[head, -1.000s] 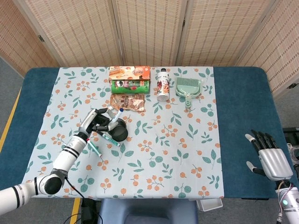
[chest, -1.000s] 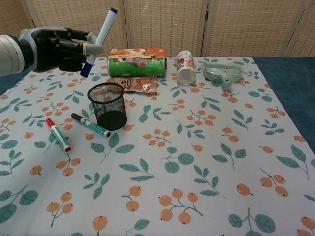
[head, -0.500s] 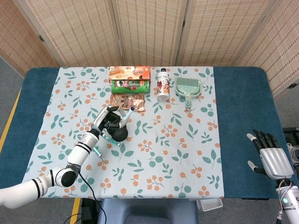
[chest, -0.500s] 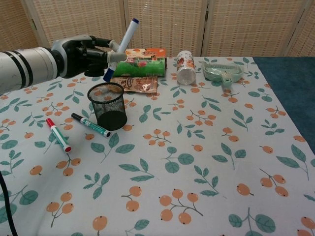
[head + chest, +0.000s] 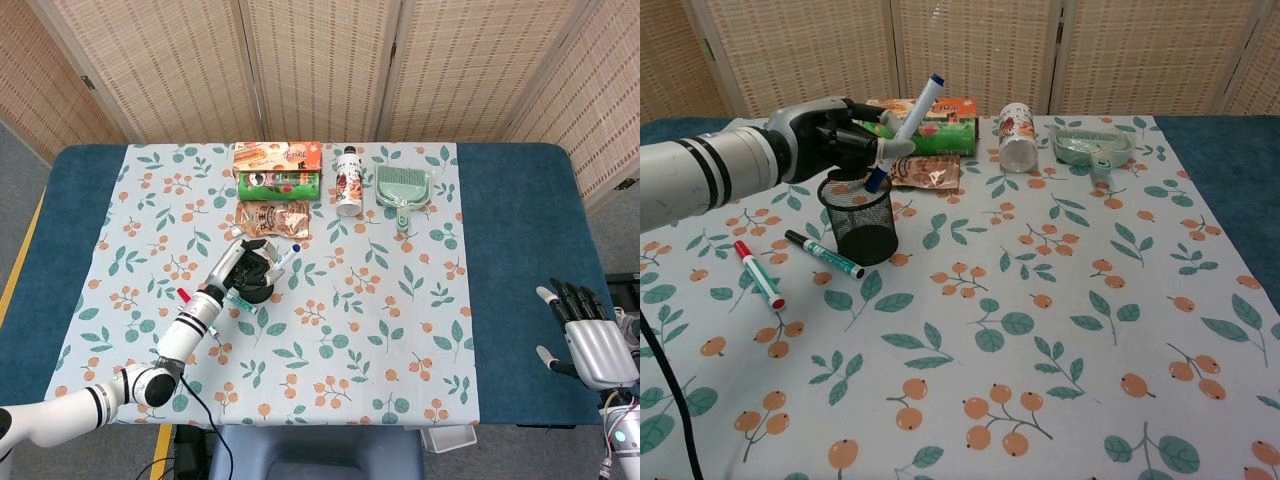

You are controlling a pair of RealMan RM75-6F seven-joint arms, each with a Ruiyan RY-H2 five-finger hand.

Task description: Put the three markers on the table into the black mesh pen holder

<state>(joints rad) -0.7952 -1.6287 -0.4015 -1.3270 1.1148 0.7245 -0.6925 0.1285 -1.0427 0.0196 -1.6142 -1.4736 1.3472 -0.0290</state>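
Since a second ago the left hand point(image 5: 830, 140) has carried the blue marker point(image 5: 904, 131) rightward and down until it hangs over the black mesh pen holder point(image 5: 859, 215). Its fingers are clamped on the marker's middle, the barrel tilted with its lower tip just past the fingertips, at or just above the holder's rim; that slant looks meant to aim the tip into the opening before letting go. Below the fingers, beside the holder, the green marker point(image 5: 824, 254) and the red marker point(image 5: 759, 274) lie flat on the tablecloth point(image 5: 1060, 330), not yet collected. Far from all this, the right hand point(image 5: 588, 340) waits off the table's edge, fingers apart and holding nothing.
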